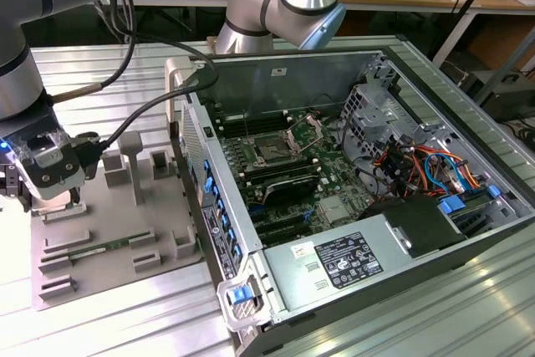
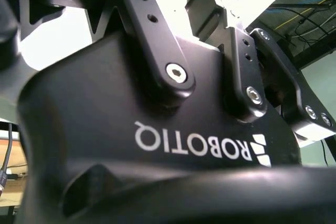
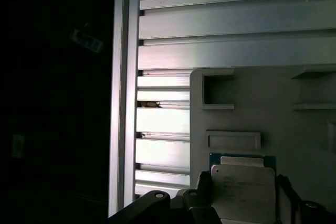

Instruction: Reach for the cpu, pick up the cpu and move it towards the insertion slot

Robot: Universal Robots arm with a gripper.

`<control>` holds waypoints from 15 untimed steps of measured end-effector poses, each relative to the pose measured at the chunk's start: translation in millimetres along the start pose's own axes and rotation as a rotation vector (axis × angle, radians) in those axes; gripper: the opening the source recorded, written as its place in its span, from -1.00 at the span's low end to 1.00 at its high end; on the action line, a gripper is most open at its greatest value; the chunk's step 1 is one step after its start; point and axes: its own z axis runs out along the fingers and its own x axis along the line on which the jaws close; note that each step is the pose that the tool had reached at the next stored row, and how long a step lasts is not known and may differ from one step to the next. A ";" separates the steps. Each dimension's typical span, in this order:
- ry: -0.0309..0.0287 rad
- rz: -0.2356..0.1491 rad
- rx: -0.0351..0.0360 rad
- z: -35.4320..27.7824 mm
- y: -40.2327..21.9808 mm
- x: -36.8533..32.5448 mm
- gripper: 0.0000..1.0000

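In the first wrist view the cpu (image 3: 242, 186), a thin square chip with a pale silver top and a green edge, lies over the grey fixture tray (image 3: 252, 90). My gripper (image 3: 244, 199) straddles it, a dark finger (image 3: 206, 195) hard against each side. In the exterior view the gripper (image 1: 32, 200) hangs low over the tray (image 1: 109, 236) at that view's far left. The insertion slot (image 1: 274, 150), a dark square socket in a silver bracket, sits on the motherboard inside the open computer case (image 1: 251, 232), well to the exterior view's right of the gripper.
Upright blocks and slots rise from the tray (image 1: 134, 152). The case's side wall stands between tray and motherboard. A power supply (image 1: 343, 261) and drive cables (image 1: 426, 165) crowd the case's near and right parts. The arm's hose (image 1: 142, 110) drapes over the tray. The slatted aluminium table (image 3: 220, 24) ends at a dark drop.
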 end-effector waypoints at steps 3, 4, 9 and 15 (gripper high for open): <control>0.0000 0.000 0.0000 -4.1 0.1 0.0 0.09; -0.0001 0.000 0.0000 -5.0 0.2 0.0 0.09; 0.0000 0.000 0.0000 -10.5 0.4 0.0 0.09; 0.0000 0.000 0.0000 -16.6 0.6 0.0 0.09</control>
